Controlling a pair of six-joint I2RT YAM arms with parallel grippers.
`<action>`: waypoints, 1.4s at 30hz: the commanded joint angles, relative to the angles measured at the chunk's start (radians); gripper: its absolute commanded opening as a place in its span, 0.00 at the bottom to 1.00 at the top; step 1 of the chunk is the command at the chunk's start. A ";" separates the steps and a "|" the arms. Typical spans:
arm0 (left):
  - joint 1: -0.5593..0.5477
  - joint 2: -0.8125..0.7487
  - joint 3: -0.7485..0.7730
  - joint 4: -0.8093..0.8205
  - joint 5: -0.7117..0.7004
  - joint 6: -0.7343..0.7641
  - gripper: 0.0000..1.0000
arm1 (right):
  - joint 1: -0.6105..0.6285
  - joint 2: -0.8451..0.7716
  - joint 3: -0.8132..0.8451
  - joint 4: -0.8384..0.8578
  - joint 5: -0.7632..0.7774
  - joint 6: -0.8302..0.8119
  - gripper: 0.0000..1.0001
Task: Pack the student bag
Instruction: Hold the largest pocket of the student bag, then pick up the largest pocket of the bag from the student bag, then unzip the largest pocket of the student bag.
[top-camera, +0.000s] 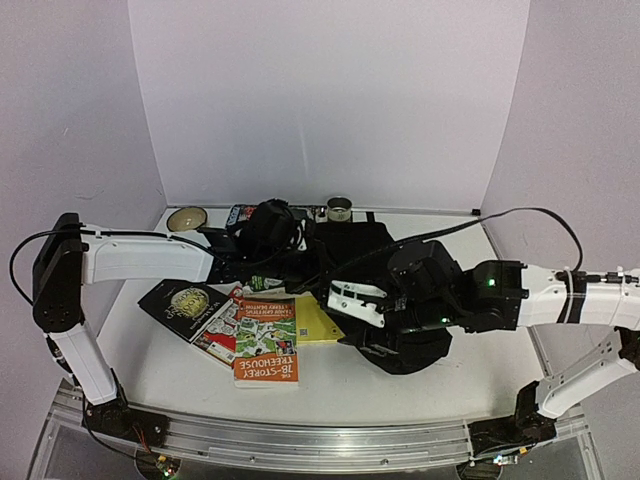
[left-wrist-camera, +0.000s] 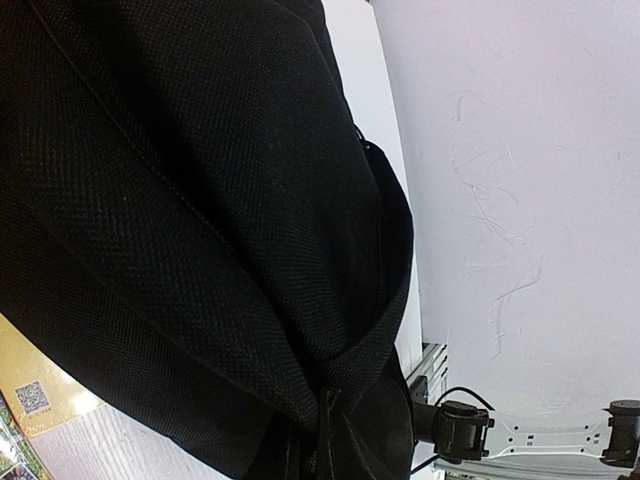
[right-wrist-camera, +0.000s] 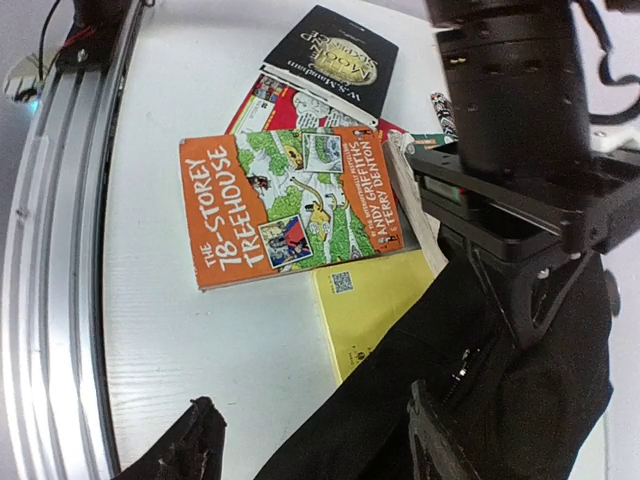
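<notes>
The student bag (top-camera: 385, 330) is a large black fabric backpack lying in the middle of the table. In the left wrist view its cloth (left-wrist-camera: 180, 200) fills the frame and bunches into a pinched fold at the bottom. My left gripper (top-camera: 296, 266) is shut on that fold at the bag's far left edge. My right gripper (right-wrist-camera: 315, 445) is open low over the bag's near left edge (right-wrist-camera: 480, 400), with some black fabric lying between its fingertips (right-wrist-camera: 190, 445). Just left of the bag lie an orange Treehouse book (right-wrist-camera: 290, 205), a yellow book (right-wrist-camera: 375, 300) partly under the bag, and a black book (right-wrist-camera: 335, 55).
A roll of tape (top-camera: 340, 208), a round dish (top-camera: 187, 218) and a small patterned item (top-camera: 240, 212) sit along the back wall. A red comic book (top-camera: 222, 330) lies under the orange one. An aluminium rail (top-camera: 300, 440) runs along the near edge.
</notes>
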 joint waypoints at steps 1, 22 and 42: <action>-0.001 -0.012 0.068 0.055 0.015 -0.023 0.00 | 0.021 -0.006 -0.035 0.111 0.078 -0.215 0.64; -0.002 -0.004 0.086 0.055 0.040 -0.023 0.00 | 0.061 0.151 -0.075 0.356 0.399 -0.453 0.42; 0.005 -0.016 0.096 0.013 -0.021 0.041 0.00 | 0.059 0.089 -0.063 0.182 0.333 -0.336 0.00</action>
